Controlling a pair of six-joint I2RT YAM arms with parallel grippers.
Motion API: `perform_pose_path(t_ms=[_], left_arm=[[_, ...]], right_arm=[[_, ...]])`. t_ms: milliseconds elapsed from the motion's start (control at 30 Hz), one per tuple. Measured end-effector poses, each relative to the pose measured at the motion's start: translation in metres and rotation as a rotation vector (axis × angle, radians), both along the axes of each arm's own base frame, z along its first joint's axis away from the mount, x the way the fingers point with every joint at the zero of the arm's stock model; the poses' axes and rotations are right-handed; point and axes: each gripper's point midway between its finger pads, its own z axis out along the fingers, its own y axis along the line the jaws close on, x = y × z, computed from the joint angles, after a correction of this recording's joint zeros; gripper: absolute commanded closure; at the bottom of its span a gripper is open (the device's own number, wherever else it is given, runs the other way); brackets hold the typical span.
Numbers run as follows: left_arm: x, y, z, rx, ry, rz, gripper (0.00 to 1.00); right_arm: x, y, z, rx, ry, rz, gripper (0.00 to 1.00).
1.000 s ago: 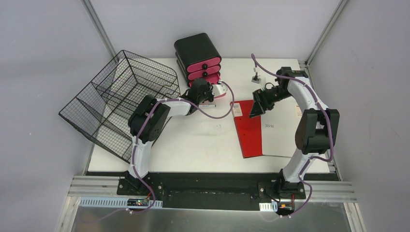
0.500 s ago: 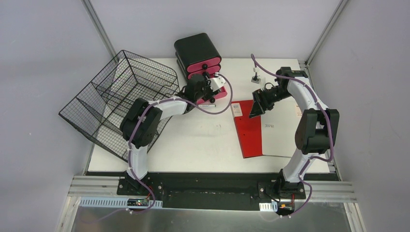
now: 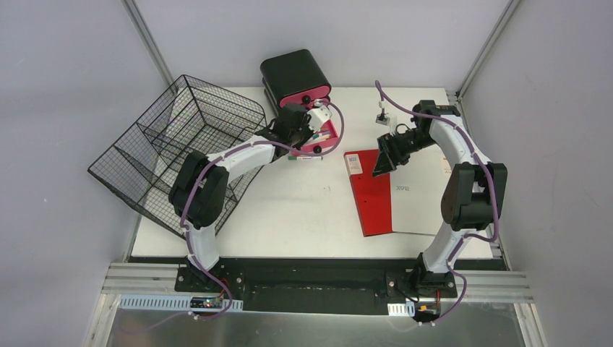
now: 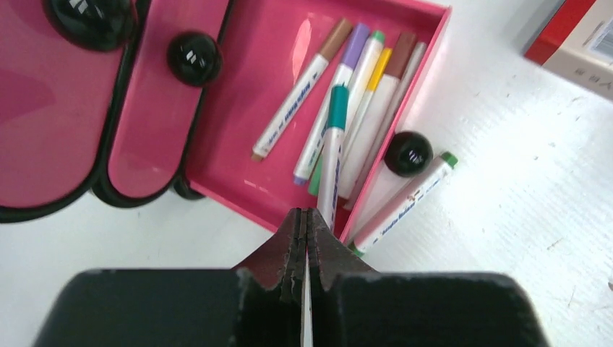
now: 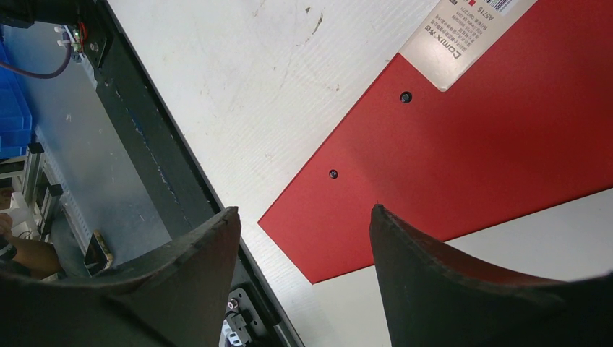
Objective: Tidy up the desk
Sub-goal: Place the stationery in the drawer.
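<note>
— White worktop (image 3: 303,210) filled most of the overhead view, with grey panels around it. What was the left pincer (image 4: 304,217) doing?

— It was clenched tight with nothing held. It hung over the near corner of the open pink drawer (image 4: 249,79), pointing at the markers (image 4: 332,144) lying inside.

— And what would the next move turn on?

— The loose marker (image 4: 405,202) with the green cap, I'd judge. It lay on the worktop just outside the drawer front, beside the black knob (image 4: 408,153). In the wrist view it was ahead of the pincer and to the right. Its long axis ran slantwise, roughly along that front wall, so the pincer would have to part and turn across the barrel. The left arm was much the nearer.

— The right pincer (image 5: 303,213)?

— It was released, jaws wide, gripping nothing. It hovered above the edge of the red folder (image 5: 506,130), well apart from the drawer.

— Anything readable?

— "Comix" on the folder's pale label (image 5: 470,29). I couldn't be sure of the code printed beside it. Print ran along the marker barrels, too blurred to read.

— And the worktop itself?

— It lay beneath both arms. It carried the black drawer unit (image 3: 293,72) at its far edge, and the wire basket (image 3: 181,144) sat tilted at its left side. It was not yet tidy, in my view.
</note>
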Motion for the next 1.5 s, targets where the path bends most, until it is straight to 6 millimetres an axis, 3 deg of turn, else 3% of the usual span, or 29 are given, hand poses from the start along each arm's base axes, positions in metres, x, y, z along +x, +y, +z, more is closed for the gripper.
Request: perform_pose_path(t_ms=[500,800,1067,1500], left_arm=[[-0.021,0.033,-0.046,0.208,0.232,0.089,1.00],[-0.030,0.039,-0.047,0.246,0.282,0.089,1.00],[-0.023,0.036,-0.064,0.273,0.311,0.092,1.00],[-0.006,0.046,-0.066,0.289,0.217,0.179,1.00]], right_arm=[[0.000,0.000,0.000,0.000,-0.001,0.003,0.31],[0.000,0.000,0.000,0.000,-0.003,0.005,0.31],[0.000,0.000,0.000,0.000,-0.002,0.005,0.31],[-0.001,0.000,0.000,0.001,-0.001,0.006,0.31]])
